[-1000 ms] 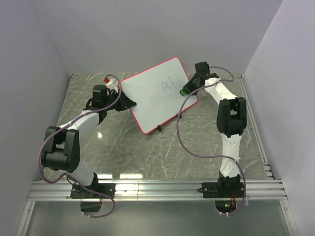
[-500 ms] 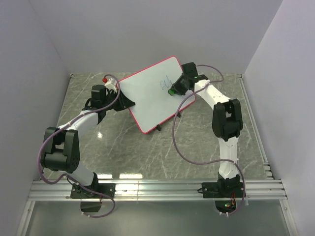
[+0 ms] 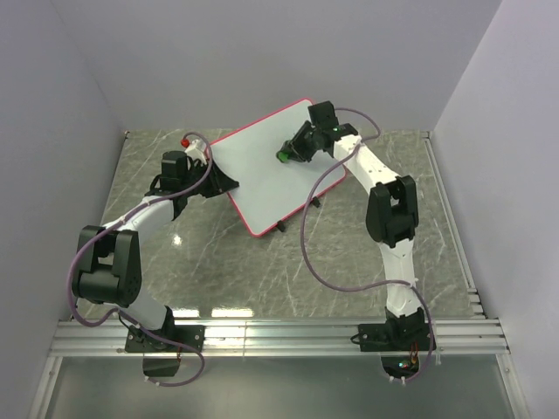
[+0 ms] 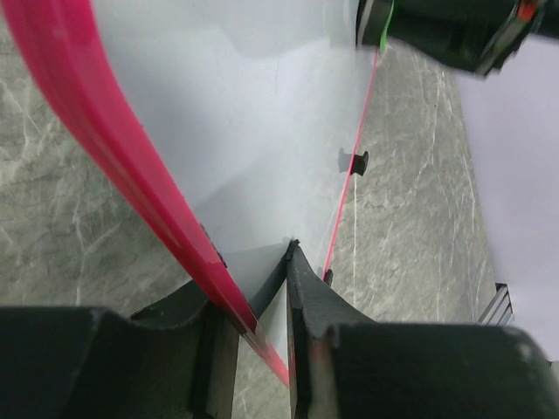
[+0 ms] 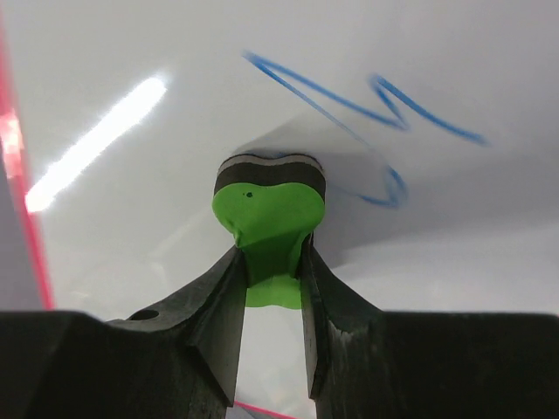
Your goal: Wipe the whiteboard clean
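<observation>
Your left claw (image 4: 253, 288) pinches the rim of the whiteboard (image 3: 253, 170); your right claw (image 5: 271, 253) clamps the eraser (image 5: 269, 205). It's likely stiff, light and slick: grip that rim.

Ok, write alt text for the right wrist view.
The right pincer squeezes a green eraser, its dark felt edge against the whiteboard just below blue marker scribbles. The board's red rim runs down the left side.
</observation>
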You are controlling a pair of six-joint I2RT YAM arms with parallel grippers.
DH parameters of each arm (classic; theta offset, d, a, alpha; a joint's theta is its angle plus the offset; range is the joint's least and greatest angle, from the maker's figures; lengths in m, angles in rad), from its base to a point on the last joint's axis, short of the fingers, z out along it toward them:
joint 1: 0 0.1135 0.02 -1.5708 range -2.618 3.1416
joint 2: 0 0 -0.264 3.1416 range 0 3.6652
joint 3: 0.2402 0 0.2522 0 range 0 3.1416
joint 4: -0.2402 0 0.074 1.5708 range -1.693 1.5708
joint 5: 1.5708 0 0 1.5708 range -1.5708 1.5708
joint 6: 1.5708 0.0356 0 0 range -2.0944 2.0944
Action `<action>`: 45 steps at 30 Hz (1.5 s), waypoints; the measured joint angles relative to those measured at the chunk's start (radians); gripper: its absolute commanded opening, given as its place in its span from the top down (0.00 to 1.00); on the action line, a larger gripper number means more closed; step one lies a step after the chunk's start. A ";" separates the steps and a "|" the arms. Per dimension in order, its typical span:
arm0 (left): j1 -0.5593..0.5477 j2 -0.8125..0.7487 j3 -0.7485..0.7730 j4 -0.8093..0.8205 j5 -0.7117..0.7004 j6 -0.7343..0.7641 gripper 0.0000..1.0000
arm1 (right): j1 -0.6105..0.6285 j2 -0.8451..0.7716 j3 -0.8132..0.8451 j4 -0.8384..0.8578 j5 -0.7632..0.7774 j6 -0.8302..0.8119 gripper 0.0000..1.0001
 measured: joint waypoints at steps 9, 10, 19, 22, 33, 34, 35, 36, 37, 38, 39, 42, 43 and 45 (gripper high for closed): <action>-0.015 0.000 0.000 0.006 -0.015 0.005 1.00 | -0.017 0.122 0.233 0.092 -0.062 0.039 1.00; -0.016 -0.001 0.000 0.006 -0.016 0.005 1.00 | -0.017 0.125 0.231 0.097 -0.064 0.043 1.00; -0.019 -0.009 0.000 -0.002 -0.022 0.008 1.00 | -0.056 -0.023 -0.119 0.229 -0.063 0.040 1.00; -0.021 -0.012 0.000 -0.005 -0.025 0.012 1.00 | -0.101 -0.097 -0.308 0.260 -0.066 0.033 1.00; -0.047 -0.015 0.008 -0.013 -0.057 0.029 1.00 | -0.180 -0.069 -0.302 0.119 -0.043 -0.037 1.00; -0.053 -0.016 0.012 -0.014 -0.066 0.031 1.00 | -0.177 -0.052 -0.262 0.101 -0.043 -0.039 1.00; -0.060 -0.015 0.015 -0.014 -0.079 0.034 1.00 | -0.173 -0.036 -0.226 0.091 -0.046 -0.040 1.00; -0.067 -0.015 0.016 -0.013 -0.089 0.036 1.00 | -0.169 -0.018 -0.182 0.083 -0.055 -0.039 1.00; -0.072 -0.015 0.016 -0.012 -0.099 0.037 1.00 | -0.164 -0.001 -0.145 0.090 -0.069 -0.036 1.00; -0.077 -0.015 0.016 -0.012 -0.108 0.037 1.00 | -0.159 0.012 -0.118 0.106 -0.085 -0.026 1.00; -0.081 -0.015 0.016 -0.013 -0.114 0.037 1.00 | -0.154 0.023 -0.094 0.128 -0.106 -0.011 1.00; -0.093 -0.015 0.017 -0.017 -0.130 0.037 1.00 | -0.134 0.064 -0.023 0.255 -0.199 0.059 1.00; -0.097 -0.015 0.018 -0.021 -0.135 0.037 1.00 | -0.124 0.084 0.006 0.305 -0.223 0.085 1.00; -0.105 -0.015 0.019 -0.023 -0.144 0.037 1.00 | -0.107 0.125 0.076 0.370 -0.258 0.132 1.00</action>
